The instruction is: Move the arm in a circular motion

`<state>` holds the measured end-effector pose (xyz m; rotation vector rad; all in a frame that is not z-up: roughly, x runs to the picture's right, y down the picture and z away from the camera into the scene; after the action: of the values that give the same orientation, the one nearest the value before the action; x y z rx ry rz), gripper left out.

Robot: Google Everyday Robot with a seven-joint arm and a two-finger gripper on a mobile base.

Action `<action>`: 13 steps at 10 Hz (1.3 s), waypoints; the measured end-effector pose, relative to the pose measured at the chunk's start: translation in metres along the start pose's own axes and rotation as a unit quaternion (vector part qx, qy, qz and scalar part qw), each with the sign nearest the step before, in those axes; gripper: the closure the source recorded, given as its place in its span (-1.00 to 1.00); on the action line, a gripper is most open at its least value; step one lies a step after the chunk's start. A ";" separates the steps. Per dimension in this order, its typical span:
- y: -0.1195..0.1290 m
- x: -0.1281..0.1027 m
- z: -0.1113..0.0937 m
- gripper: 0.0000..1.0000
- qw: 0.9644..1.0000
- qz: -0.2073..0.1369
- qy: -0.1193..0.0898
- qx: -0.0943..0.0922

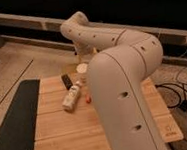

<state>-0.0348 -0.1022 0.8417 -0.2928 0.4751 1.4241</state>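
camera view: my arm runs from near right up to a bent joint at far left. my tool hangs under that joint, above the bench's far edge, beyond the bottle; open or closed, i cannot tell.

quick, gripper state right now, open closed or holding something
gripper: at the far end of the arm, pointing down over the far edge of the table; open, closed or holding anything cannot be told.
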 end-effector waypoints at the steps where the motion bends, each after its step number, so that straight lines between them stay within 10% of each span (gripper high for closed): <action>1: 0.024 0.014 -0.001 -0.30 1.000 -0.024 0.009 -0.010; 6: 0.053 0.082 -0.007 -0.30 0.998 -0.048 0.027 0.006; 10: -0.020 0.111 0.004 -0.30 0.996 0.021 0.049 0.074; 13: -0.084 0.084 0.015 -0.30 0.990 0.082 0.052 0.099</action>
<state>0.0565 -0.0329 0.8072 -0.1718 0.7346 1.5133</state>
